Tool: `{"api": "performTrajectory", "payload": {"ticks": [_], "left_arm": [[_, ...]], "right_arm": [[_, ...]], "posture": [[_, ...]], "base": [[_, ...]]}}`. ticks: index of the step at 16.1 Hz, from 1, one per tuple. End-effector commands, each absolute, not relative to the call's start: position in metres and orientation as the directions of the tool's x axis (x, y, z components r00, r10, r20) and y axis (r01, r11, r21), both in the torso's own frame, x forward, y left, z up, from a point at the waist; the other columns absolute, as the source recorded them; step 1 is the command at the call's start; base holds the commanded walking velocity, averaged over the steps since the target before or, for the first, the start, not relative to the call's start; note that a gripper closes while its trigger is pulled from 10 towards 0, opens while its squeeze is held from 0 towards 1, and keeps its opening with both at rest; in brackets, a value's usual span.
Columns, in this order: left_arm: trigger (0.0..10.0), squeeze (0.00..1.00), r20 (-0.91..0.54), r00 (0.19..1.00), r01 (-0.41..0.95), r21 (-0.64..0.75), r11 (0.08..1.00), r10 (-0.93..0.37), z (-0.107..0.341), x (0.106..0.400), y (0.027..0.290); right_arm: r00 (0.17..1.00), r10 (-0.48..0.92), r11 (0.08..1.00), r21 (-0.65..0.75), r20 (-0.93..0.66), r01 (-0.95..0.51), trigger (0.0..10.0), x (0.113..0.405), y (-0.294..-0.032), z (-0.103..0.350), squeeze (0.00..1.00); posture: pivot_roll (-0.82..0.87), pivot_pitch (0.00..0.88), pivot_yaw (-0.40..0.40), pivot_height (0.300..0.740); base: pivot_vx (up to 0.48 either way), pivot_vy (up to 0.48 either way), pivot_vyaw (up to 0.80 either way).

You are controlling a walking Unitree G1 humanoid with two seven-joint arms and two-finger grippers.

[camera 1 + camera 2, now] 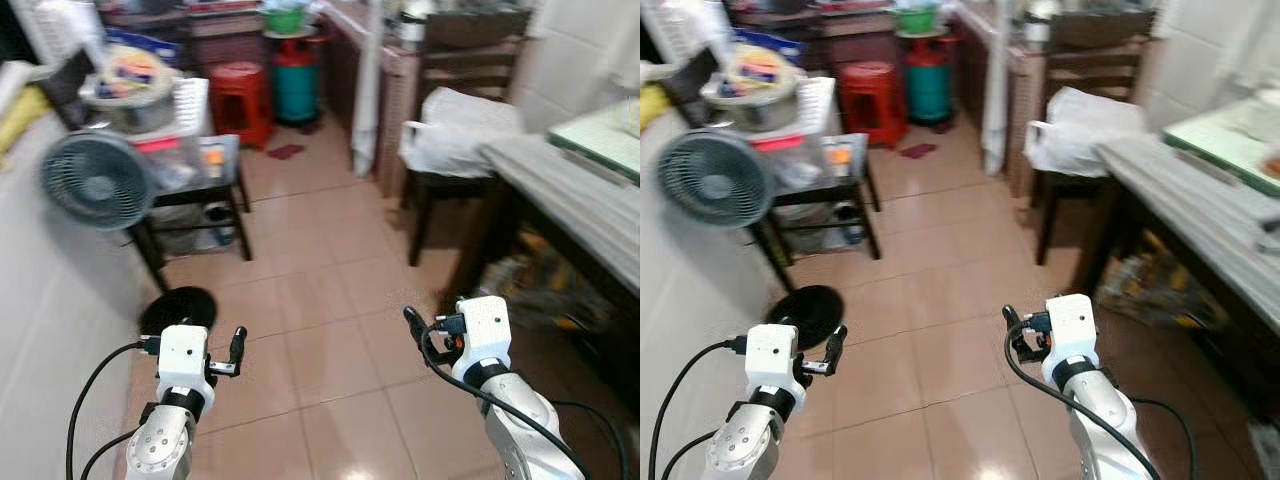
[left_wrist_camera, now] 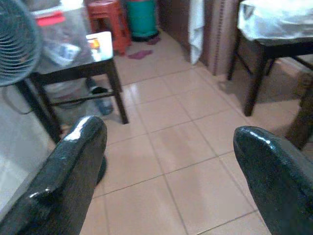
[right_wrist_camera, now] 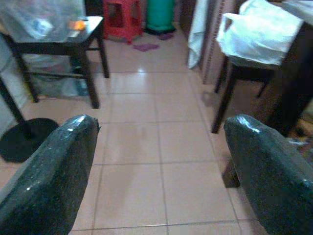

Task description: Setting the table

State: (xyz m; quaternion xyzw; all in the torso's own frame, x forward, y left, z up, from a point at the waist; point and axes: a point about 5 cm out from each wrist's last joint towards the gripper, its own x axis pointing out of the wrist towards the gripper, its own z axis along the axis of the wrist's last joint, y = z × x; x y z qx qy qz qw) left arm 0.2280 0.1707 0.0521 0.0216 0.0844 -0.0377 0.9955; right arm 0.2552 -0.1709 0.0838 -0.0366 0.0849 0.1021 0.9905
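Terracotta floor tiles (image 1: 330, 330) underfoot, glossy, running down a narrow room. Both silver arms raised low over those tiles, well apart from everything. Left end effector (image 1: 236, 350) empty, black fingers (image 2: 73, 171) spread wide with bare floor between. Right end effector (image 1: 415, 325) likewise empty, fingers (image 3: 54, 166) parted wide above the tiles.

Along the robot's right, a long grey tabletop (image 1: 580, 200) on dark legs, carrying a green board (image 1: 600, 130) at its far part; what else lies there too blurred to tell. Clutter in the shade beneath it, not readable. Just beyond its far end, a dark wooden chair (image 1: 440, 190) with a white plastic bag (image 1: 455, 125) heaped on the seat. White cloth (image 1: 368, 90) hanging down beside a dark cabinet further back.

Along the left, a white wall, then a grey standing fan (image 1: 95, 180) with a round black base (image 1: 178, 308) on the floor. Behind the fan, a low dark side table (image 1: 215, 190) stacked with plastic containers and an open metal bowl. At the far end, a red stool (image 1: 240, 100) next to a green gas cylinder (image 1: 297, 85).
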Motion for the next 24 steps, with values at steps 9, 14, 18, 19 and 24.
{"api": "performTrajectory", "payload": {"ticks": [9, 14, 18, 19, 24], "left_arm": [[0.0, 0.00, -0.062, 0.996, 0.062, 0.022, 0.998, -0.060, 0.070, 0.233, 0.178], [10.0, 0.00, -0.078, 0.995, 0.067, 0.038, 0.997, -0.064, 0.070, 0.233, 0.176], [10.0, 1.00, -0.063, 0.997, 0.054, 0.012, 0.999, -0.053, 0.071, 0.233, 0.176], [10.0, 1.00, -0.063, 0.997, 0.054, 0.008, 0.999, -0.053, 0.071, 0.234, 0.175], [10.0, 1.00, -0.062, 0.996, 0.058, -0.002, 0.998, -0.058, 0.071, 0.235, 0.172]], "right_arm": [[0.983, 0.165, 0.983, -0.062, -0.082, -0.171, 0.0, 0.259, -0.171, 0.096, 0.00], [0.983, 0.147, 0.985, -0.075, -0.106, -0.156, 10.0, 0.260, -0.172, 0.092, 0.34], [0.988, 0.118, 0.990, -0.068, -0.104, -0.126, 10.0, 0.261, -0.177, 0.091, 1.00], [0.988, 0.113, 0.990, -0.069, -0.104, -0.121, 10.0, 0.261, -0.178, 0.091, 1.00], [0.989, 0.105, 0.991, -0.067, -0.102, -0.113, 10.0, 0.261, -0.179, 0.091, 1.00]], "posture": [[-0.23, 0.000, 0.073, 0.740], [-0.23, 0.000, 0.078, 0.740], [-0.23, 0.000, 0.080, 0.740], [-0.24, 0.000, 0.080, 0.740], [-0.24, 0.000, 0.081, 0.740]], "base": [[0.000, 0.000, -0.18], [0.000, 0.000, 0.00], [0.000, 0.000, 0.00], [0.000, 0.000, 0.00], [0.000, 0.000, 0.00]]}}
